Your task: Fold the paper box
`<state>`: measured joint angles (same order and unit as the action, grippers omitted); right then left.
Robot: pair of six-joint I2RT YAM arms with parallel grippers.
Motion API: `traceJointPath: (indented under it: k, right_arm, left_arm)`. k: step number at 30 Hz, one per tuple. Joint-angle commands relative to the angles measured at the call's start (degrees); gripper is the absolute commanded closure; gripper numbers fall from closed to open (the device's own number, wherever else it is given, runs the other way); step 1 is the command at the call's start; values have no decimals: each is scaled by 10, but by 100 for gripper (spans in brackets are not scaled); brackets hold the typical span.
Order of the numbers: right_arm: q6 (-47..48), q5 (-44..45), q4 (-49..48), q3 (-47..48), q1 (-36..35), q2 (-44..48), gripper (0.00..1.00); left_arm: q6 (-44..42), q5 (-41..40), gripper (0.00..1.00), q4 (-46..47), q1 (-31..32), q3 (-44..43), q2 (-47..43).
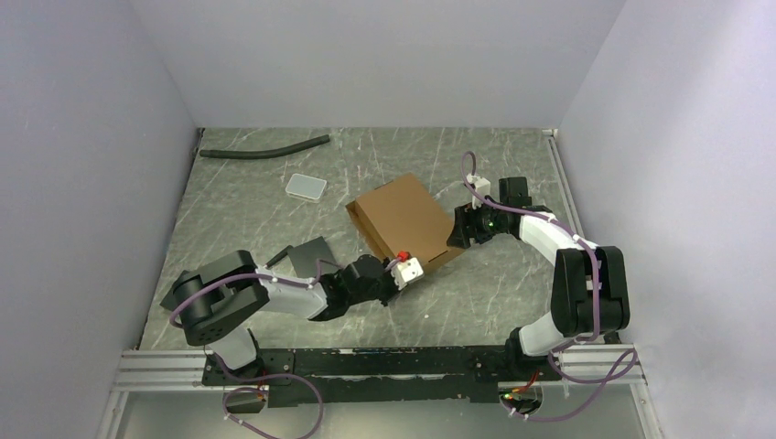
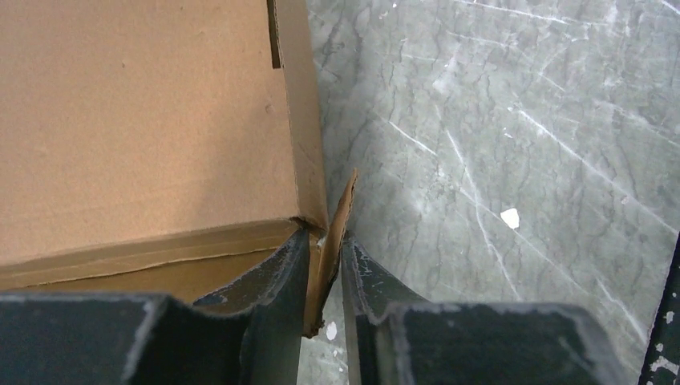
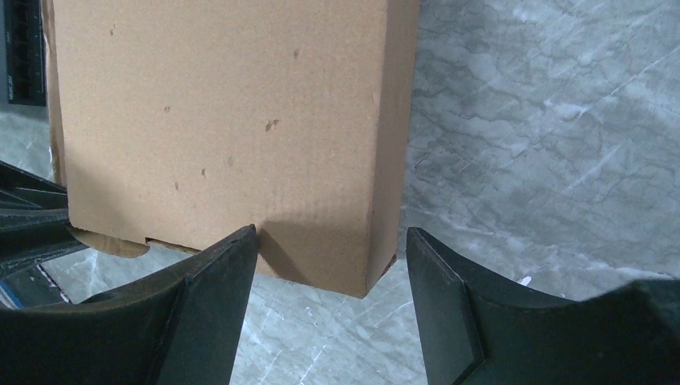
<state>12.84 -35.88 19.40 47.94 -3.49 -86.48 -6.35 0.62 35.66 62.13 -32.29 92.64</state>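
Paper box point(image 1: 403, 219): brown cardboard, closed up into a shallow box. It lies at mid-counter, turned at an angle to the counter point(image 1: 256, 210) edges, between the two arms.

Left fingers point(image 2: 293, 257): at the box's near corner. They stand close together with a thin cardboard flap edge between them. The flap sticks out at the corner, just past the side wall. I cannot tell whether the fingers press the flap or only flank it (the gap is narrow, and the card fills most of it).

Right fingers point(image 3: 236, 257): spread wide at the box's right-hand corner. In the right wrist view the corner sits between the two tips. One tip is at the box face, and the other stands clear of the side wall with grey counter showing between. Nothing is pinched.

Also on the counter:
- Black hose point(image 1: 265, 148), lying curved along the far left edge, well apart from the box.
- Small white tray point(image 1: 306, 187), left of the box and beyond it.
- Black flat slab point(image 1: 309, 251), beside the left forearm and near the box's left corner.
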Motion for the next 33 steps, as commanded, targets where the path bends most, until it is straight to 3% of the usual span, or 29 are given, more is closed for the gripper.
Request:
traceJointPath:
  k: [1, 21, 23, 28, 33]
  right_arm:
    - [16, 43, -5, 10, 0, -12, 30]
    - [15, 38, -3, 11, 0, -12, 30]
    - [15, 38, -2, 11, 1, -13, 30]
    - [16, 38, -2, 12, 1, -13, 30]
    - [16, 40, -1, 13, 0, -15, 30]
  left_arm:
    - [-4, 16, 73, -10, -2, -32, 2]
    - [-13, 79, 72, -58, -3, -76, 25]
    - [-14, 75, 75, -61, -3, -77, 26]
    - [-10, 64, 99, -62, -2, -64, 18]
    - [6, 44, 100, -38, -3, -24, -7]
